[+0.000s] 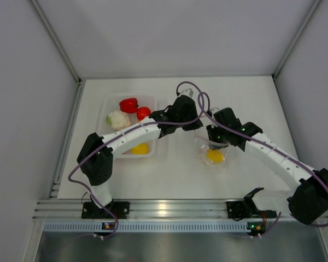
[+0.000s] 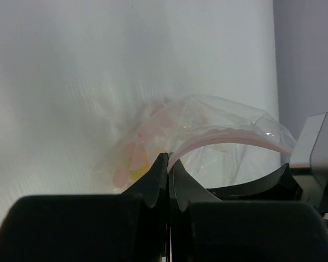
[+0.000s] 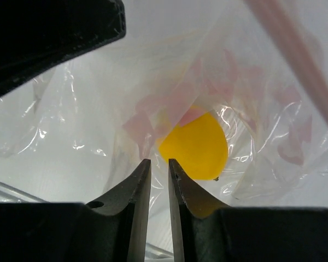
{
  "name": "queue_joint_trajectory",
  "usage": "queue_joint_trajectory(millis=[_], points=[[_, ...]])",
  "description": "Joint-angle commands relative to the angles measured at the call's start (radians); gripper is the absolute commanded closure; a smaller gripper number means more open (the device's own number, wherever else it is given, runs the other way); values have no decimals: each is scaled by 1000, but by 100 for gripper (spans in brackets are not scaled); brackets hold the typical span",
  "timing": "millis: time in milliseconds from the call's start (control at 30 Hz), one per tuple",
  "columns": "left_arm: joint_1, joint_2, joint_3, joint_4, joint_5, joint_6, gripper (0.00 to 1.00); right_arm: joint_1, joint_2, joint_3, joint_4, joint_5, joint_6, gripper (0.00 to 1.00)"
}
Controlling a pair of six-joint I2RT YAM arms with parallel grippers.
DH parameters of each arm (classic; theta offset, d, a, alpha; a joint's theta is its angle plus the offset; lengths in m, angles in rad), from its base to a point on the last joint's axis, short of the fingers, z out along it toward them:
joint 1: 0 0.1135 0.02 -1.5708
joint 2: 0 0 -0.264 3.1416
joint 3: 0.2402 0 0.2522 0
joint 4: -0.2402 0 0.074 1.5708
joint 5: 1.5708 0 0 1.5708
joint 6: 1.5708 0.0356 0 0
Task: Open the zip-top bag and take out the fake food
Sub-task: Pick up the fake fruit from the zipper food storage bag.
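White table [image 1: 175,177], walled on three sides: my left gripper [image 2: 168,159] is clamped shut on the pink-zipped mouth of the clear bag [image 2: 224,123] at mid-table, while my right gripper [image 3: 157,161], jaws a narrow slit apart, faces the yellow lemon [image 3: 195,146] inside.

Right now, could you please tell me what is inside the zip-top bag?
One yellow fake fruit shows through the clear zip-top bag. The plastic's pink patches and creases cover the space around it, so whether anything else is inside cannot be seen.

yellow lemon [image 3: 195,146] inside clear zip-top bag [image 3: 262,114], just past narrow-gapped pincer [image 3: 159,161]
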Motion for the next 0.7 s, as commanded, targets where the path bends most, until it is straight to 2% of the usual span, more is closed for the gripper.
queue_joint_trajectory(millis=[0,133,300,533,667], points=[[-5,-59,62,-36,-43,135,100,13,-65,-16,34,19,8,80],[-5,-59,85,-68,-82,164,100,16,-83,-39,17,54,-1,75],[-7,-27,110,-70,-39,164,100,18,-37,-67,57,84,-9,69],[-10,-41,79,-70,-66,184,100,18,21,-90,89,85,-14,52],[-8,-47,84,-80,-79,209,100,21,92,-105,108,101,-4,50]])
